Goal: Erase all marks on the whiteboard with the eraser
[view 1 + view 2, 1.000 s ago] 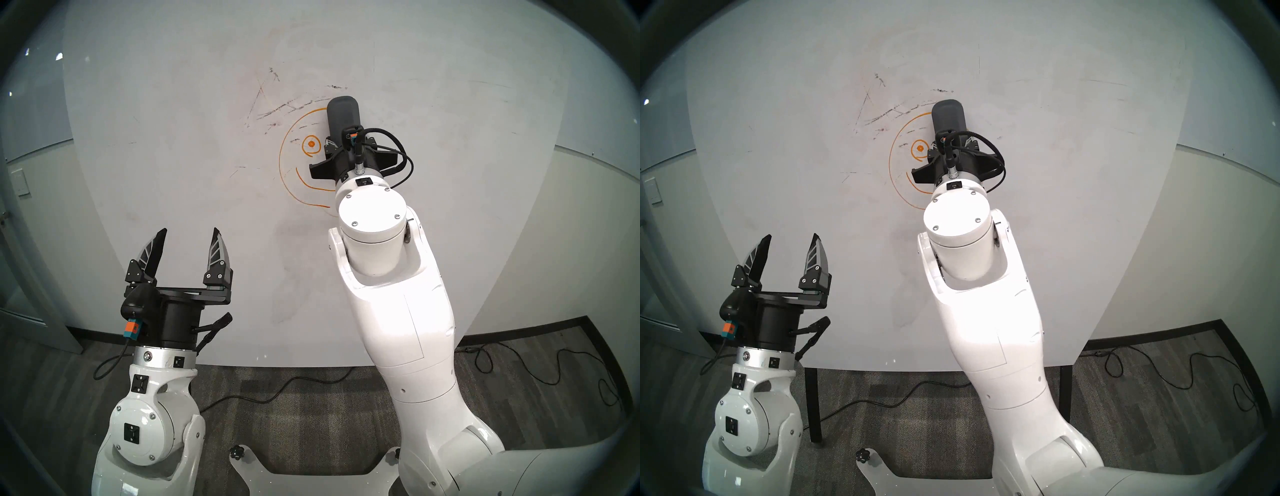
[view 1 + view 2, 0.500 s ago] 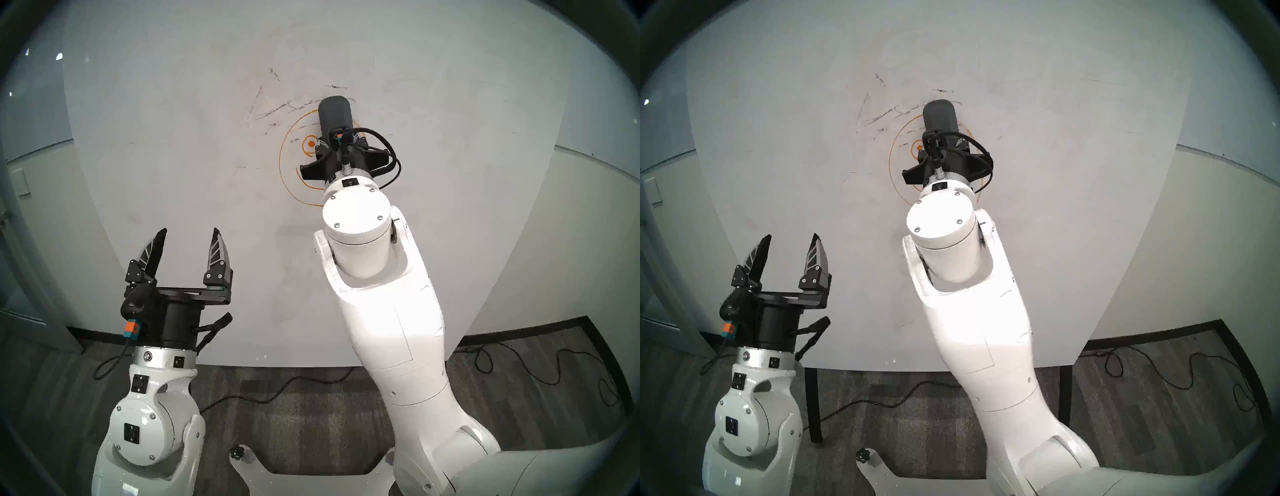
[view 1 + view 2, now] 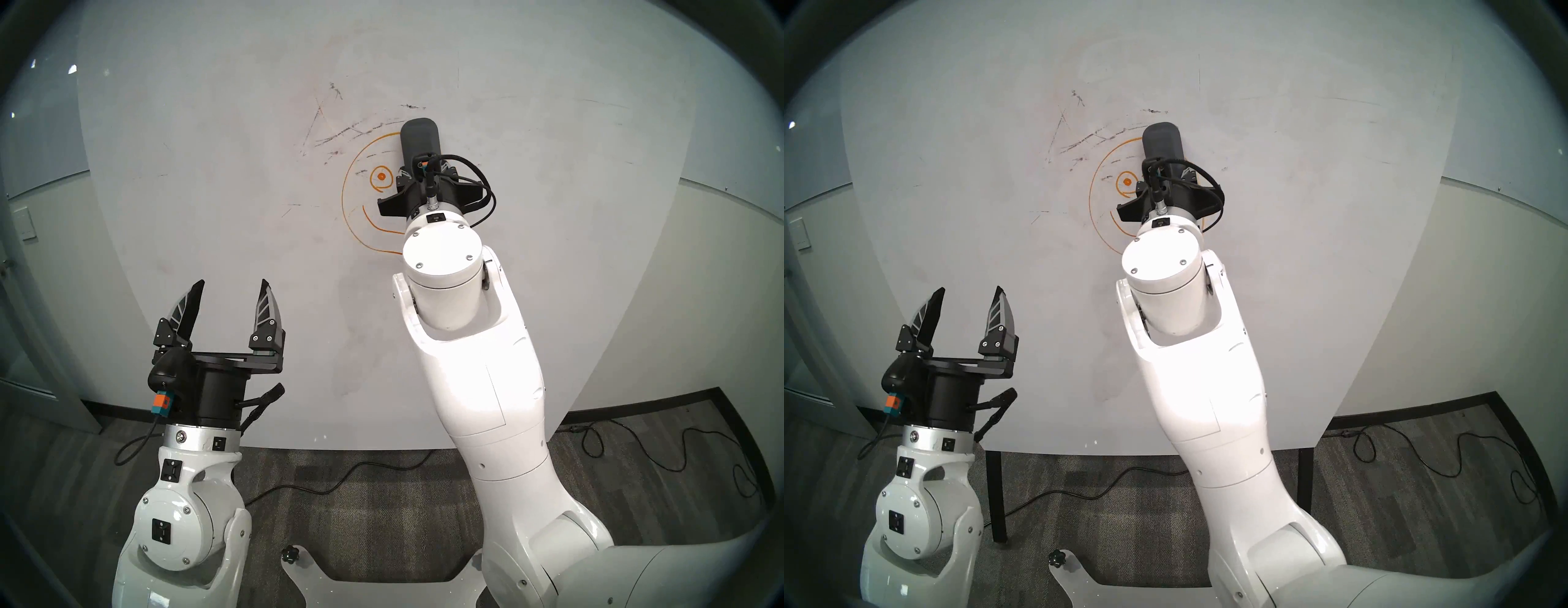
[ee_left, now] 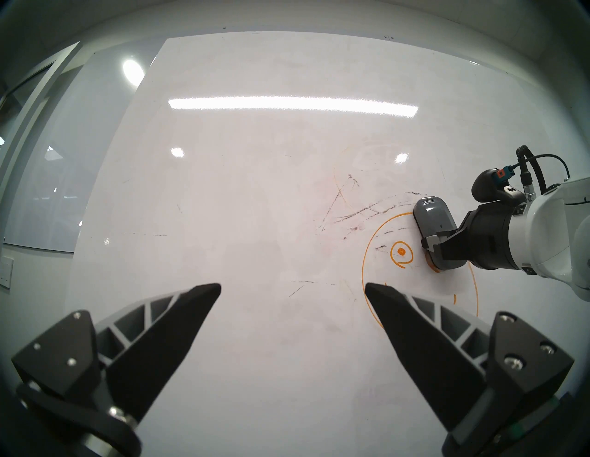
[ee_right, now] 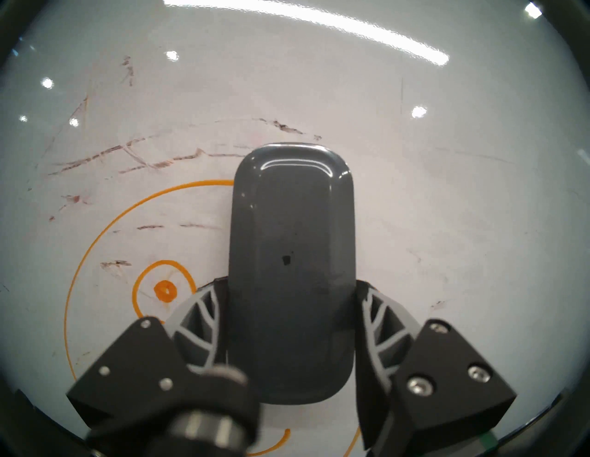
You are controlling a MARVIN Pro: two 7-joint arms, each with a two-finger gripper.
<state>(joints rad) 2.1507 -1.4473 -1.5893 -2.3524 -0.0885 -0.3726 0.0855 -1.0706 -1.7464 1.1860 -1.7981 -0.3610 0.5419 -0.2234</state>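
The whiteboard point(image 3: 212, 212) fills most of the room ahead, standing on thin black legs point(image 3: 995, 496) over grey carpet point(image 3: 382, 509). The right arm point(image 3: 479, 382) reaches up to it; the left arm point(image 3: 186, 509) hangs back, low and clear of the board. An orange face point(image 3: 344, 199) sits mid-board, its left eye point(image 3: 380, 175) and part of its mouth showing, with scratchy dark streaks point(image 3: 339, 136) above and left of it. The left gripper point(image 3: 231, 288) has its jaws wide and empty. The right gripper point(image 5: 290, 319) clamps the eraser point(image 5: 292, 255), which lies flat against the board across the top right of the face's outline.
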